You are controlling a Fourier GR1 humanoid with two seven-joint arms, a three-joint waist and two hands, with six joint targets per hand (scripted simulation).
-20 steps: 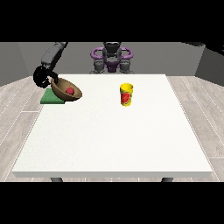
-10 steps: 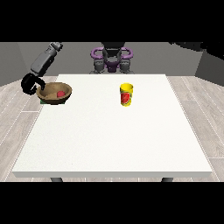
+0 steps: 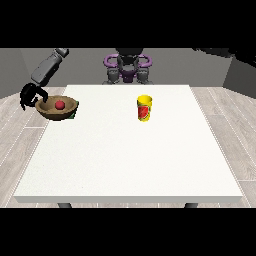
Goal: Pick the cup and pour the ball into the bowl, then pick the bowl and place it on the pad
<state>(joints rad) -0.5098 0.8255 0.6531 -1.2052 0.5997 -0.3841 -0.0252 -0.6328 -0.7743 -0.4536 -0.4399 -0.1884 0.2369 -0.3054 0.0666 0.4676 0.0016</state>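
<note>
A brown bowl with a red ball inside sits at the table's far left edge. It covers most of the green pad, of which only a sliver shows at the bowl's right. The hand at the view's left is at the bowl's left rim, its fingers curled over that rim. A yellow cup with a red mark stands upright near the table's middle back, away from any hand. Part of another hand shows at the top right edge.
The white table stretches wide towards the camera. The robot's torso stands behind the far edge. The bowl hangs slightly over the table's left edge.
The bowl, carried by the hand at the view's left, has moved left and down over the green pad, which is now almost covered. The cup has not moved.
</note>
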